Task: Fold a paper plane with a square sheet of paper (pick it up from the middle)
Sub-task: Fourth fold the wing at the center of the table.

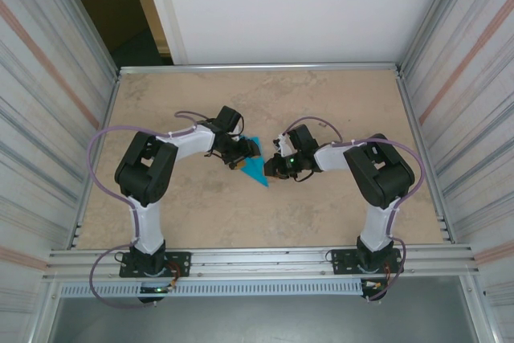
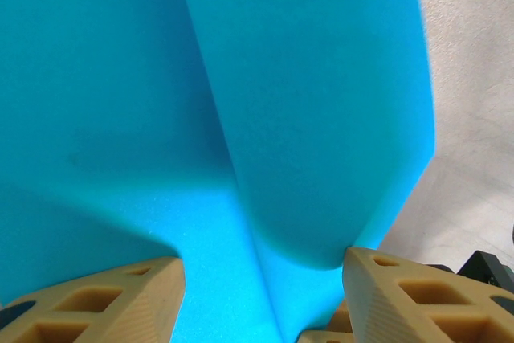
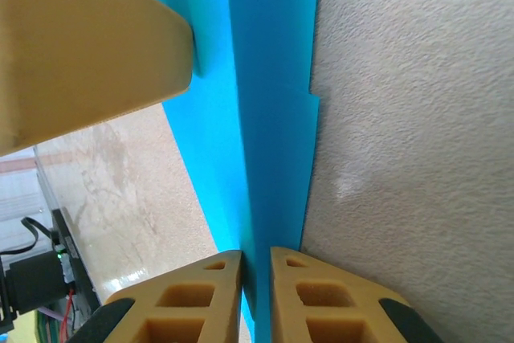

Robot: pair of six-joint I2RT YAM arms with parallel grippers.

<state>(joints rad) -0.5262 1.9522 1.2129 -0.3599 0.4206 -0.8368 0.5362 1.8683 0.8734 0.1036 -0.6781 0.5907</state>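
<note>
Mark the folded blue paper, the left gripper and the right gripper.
folded blue paper (image 1: 255, 165): top external view, middle of its triangular shape.
left gripper (image 2: 261, 279): left wrist view, midway between its tan fingertips.
right gripper (image 3: 255, 269): right wrist view, midway between the fingertips pinching the paper.

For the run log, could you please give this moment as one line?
paper: folded dart; left gripper: open over it; right gripper: shut on it
</note>
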